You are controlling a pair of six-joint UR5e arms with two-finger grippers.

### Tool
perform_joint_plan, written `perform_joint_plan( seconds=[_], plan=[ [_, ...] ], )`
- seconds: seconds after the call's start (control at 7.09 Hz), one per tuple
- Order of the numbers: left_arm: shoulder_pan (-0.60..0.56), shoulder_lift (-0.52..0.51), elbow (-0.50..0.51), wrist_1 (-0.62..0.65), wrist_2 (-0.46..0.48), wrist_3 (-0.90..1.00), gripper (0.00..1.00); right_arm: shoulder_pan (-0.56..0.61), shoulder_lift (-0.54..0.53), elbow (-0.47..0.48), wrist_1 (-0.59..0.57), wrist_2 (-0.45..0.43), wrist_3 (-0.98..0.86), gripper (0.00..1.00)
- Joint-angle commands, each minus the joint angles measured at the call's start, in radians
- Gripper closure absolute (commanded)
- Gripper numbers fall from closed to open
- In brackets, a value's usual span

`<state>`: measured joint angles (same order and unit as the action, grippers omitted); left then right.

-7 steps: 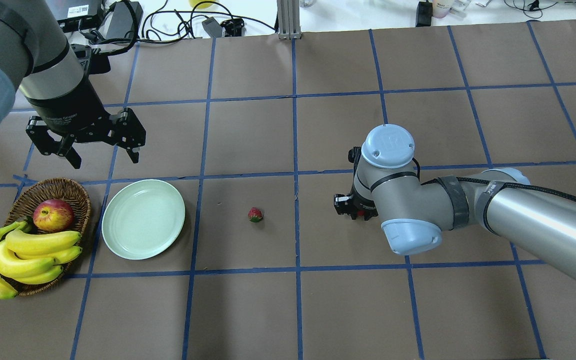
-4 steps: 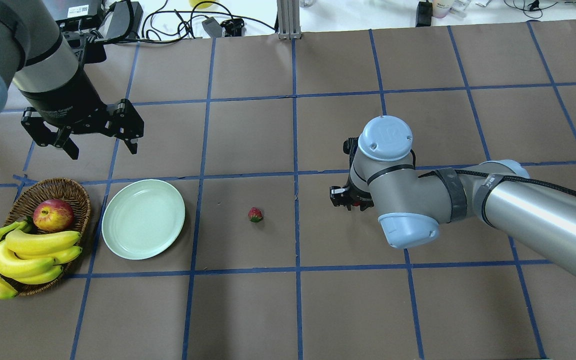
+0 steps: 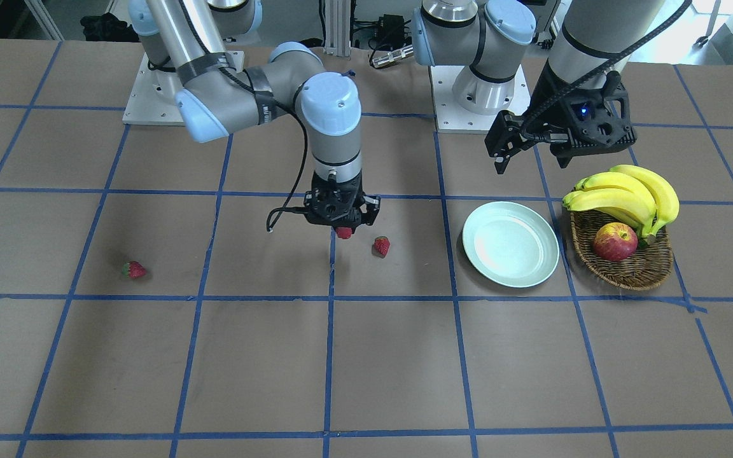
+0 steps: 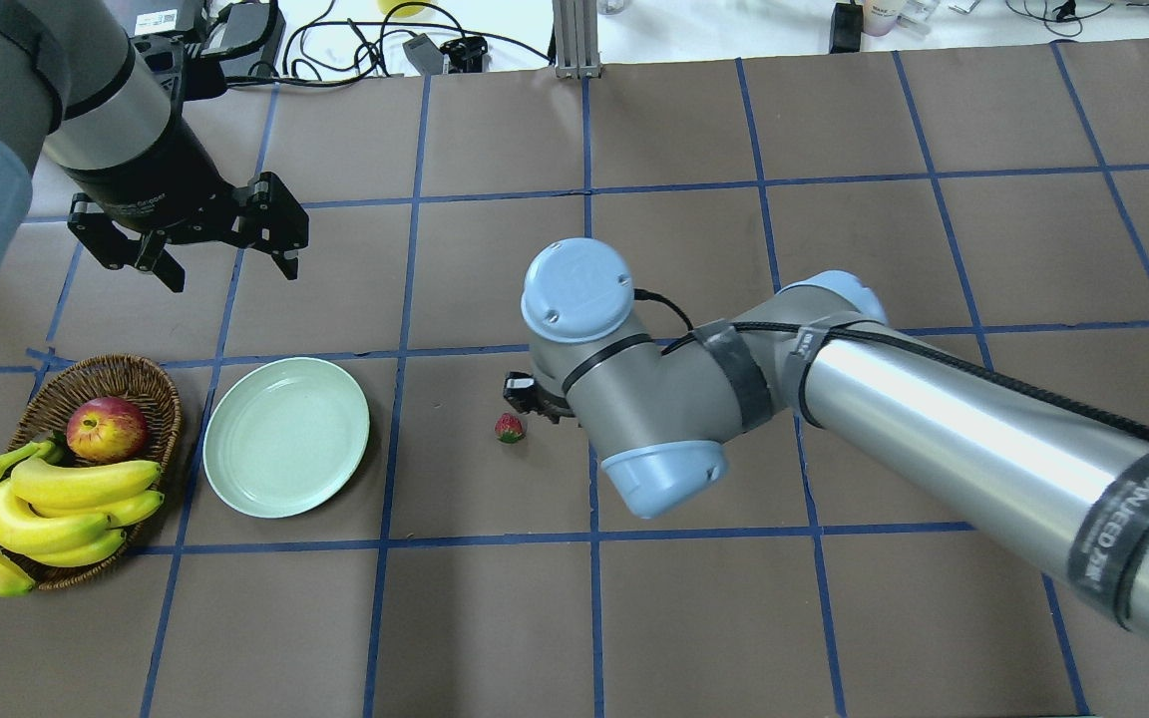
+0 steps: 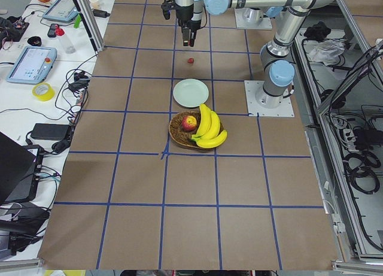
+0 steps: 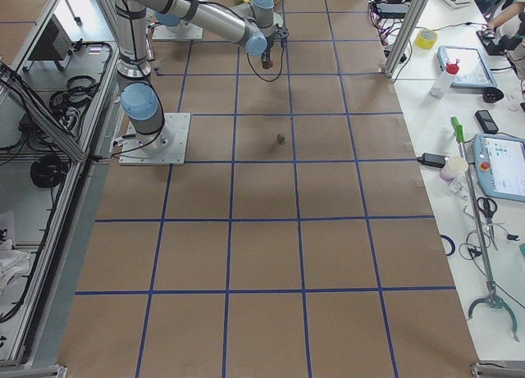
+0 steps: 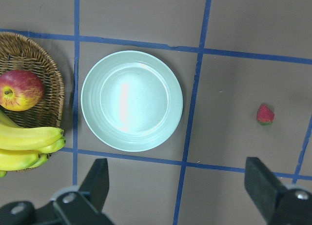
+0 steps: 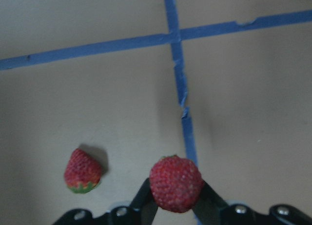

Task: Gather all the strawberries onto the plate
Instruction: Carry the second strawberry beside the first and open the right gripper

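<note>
My right gripper [image 3: 343, 230] is shut on a red strawberry [image 8: 175, 183] and holds it just above the table. A second strawberry [image 4: 509, 428] lies on the table right beside it, on the plate's side, also seen in the front view [image 3: 381, 245]. A third strawberry [image 3: 133, 270] lies far off on the robot's right. The pale green plate [image 4: 285, 437] is empty; it sits to the left of the lying berry. My left gripper [image 4: 232, 274] hovers open beyond the plate, with nothing between its fingers [image 7: 97, 181].
A wicker basket [image 4: 126, 374] with an apple [image 4: 106, 429] and a bunch of bananas [image 4: 36, 504] stands just left of the plate. Blue tape lines grid the brown table. Cables and boxes lie along the far edge.
My right arm has swung left across the table with the strawberry, ending next to the lying berry. The left gripper has shifted slightly back and to the right, still open.
</note>
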<state>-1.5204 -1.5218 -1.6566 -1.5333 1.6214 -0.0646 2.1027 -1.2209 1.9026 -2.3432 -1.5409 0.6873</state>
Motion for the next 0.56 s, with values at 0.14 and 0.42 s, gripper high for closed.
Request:
perform_joint_plan(
  seconds=[0.14, 0.42],
  plan=[
    [-0.001, -0.003, -0.005, 0.001, -0.003, -0.015, 0.00, 0.049, 0.089, -0.019, -0.010, -0.002, 0.027, 0.97],
    [-0.001, -0.003, -0.006, 0.001, 0.000, -0.014, 0.00, 0.049, 0.092, -0.014, -0.011, -0.008, 0.026, 0.46]
  ],
)
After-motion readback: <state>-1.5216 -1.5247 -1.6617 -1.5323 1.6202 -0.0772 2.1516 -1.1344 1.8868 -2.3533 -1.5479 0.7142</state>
